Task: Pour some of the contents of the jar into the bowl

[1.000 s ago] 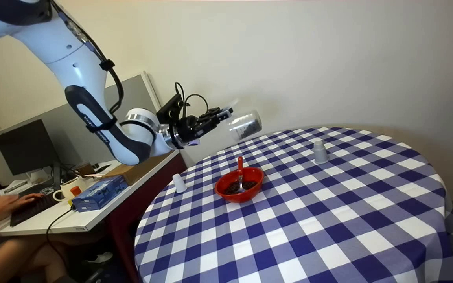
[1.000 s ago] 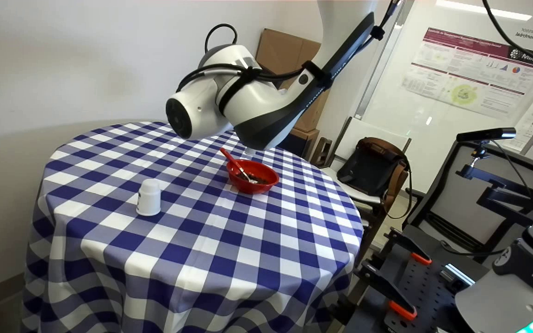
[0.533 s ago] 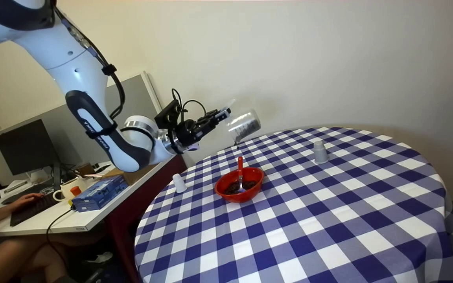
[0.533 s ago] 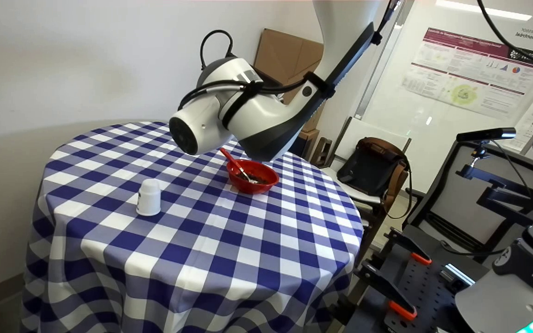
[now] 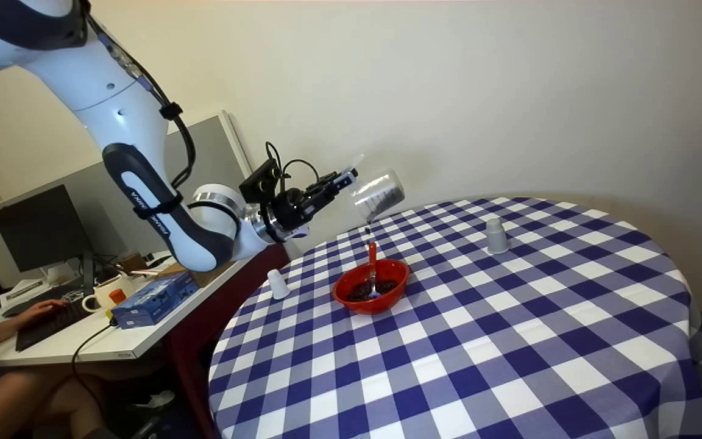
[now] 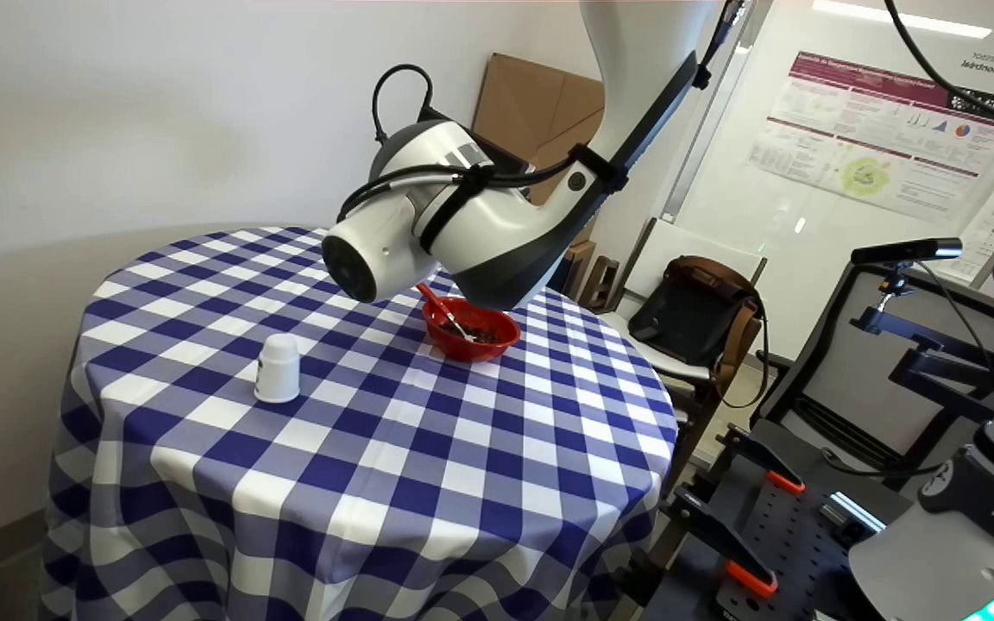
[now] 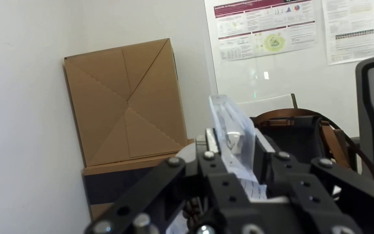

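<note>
The jar [image 5: 380, 194] is a clear, greyish cylinder with measuring marks and a handle. It is tilted in the air above and behind the red bowl [image 5: 370, 306], its mouth end lower. Dark bits [image 5: 368, 231] are in the air between its lip and the bowl. My gripper [image 5: 351, 177] is shut on the jar's clear handle [image 7: 235, 143], seen between the fingers in the wrist view. The bowl, also in an exterior view [image 6: 473, 351], holds dark pieces and a red-handled spoon [image 5: 373, 259]. The arm hides the jar in that view.
A white upturned cup [image 5: 277, 285] stands left of the bowl on the checked tablecloth [image 5: 473, 341]. Another white cup [image 5: 496, 236], also in an exterior view [image 6: 278, 369], stands farther off. A wall is behind the table. A desk with a blue box [image 5: 155, 299] is beside it.
The arm and wrist have sunk a little while turning, and the jar has shifted slightly. Dark bits appeared at its lip and now fall toward the bowl. The grip is unchanged.
</note>
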Controlling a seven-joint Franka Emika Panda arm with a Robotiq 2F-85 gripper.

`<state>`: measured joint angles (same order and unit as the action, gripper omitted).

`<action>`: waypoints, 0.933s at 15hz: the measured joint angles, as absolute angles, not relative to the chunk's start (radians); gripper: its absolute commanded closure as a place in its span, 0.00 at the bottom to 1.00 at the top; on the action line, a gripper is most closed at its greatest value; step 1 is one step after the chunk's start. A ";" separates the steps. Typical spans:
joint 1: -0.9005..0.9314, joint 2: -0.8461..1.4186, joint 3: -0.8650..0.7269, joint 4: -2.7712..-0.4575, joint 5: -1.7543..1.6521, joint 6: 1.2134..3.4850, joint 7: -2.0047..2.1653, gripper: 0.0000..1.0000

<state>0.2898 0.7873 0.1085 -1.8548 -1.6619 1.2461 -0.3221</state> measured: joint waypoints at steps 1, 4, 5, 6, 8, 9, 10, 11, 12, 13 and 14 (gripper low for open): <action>0.288 0.787 0.110 -1.855 -1.662 1.246 -0.322 0.88; 0.272 0.786 0.124 -1.850 -1.641 1.250 -0.322 0.88; 0.262 0.786 0.132 -1.846 -1.622 1.255 -0.321 0.88; 0.251 0.784 0.140 -1.840 -1.598 1.262 -0.320 0.88; 0.224 0.779 0.158 -1.823 -1.539 1.290 -0.319 0.88; 0.210 0.776 0.165 -1.812 -1.507 1.306 -0.317 0.88; 0.195 0.772 0.171 -1.800 -1.475 1.324 -0.314 0.88; 0.181 0.766 0.175 -1.789 -1.440 1.344 -0.312 0.88; 0.167 0.757 0.178 -1.779 -1.406 1.364 -0.309 0.88; 0.154 0.748 0.179 -1.768 -1.373 1.382 -0.309 0.88; 0.140 0.737 0.179 -1.757 -1.340 1.401 -0.309 0.88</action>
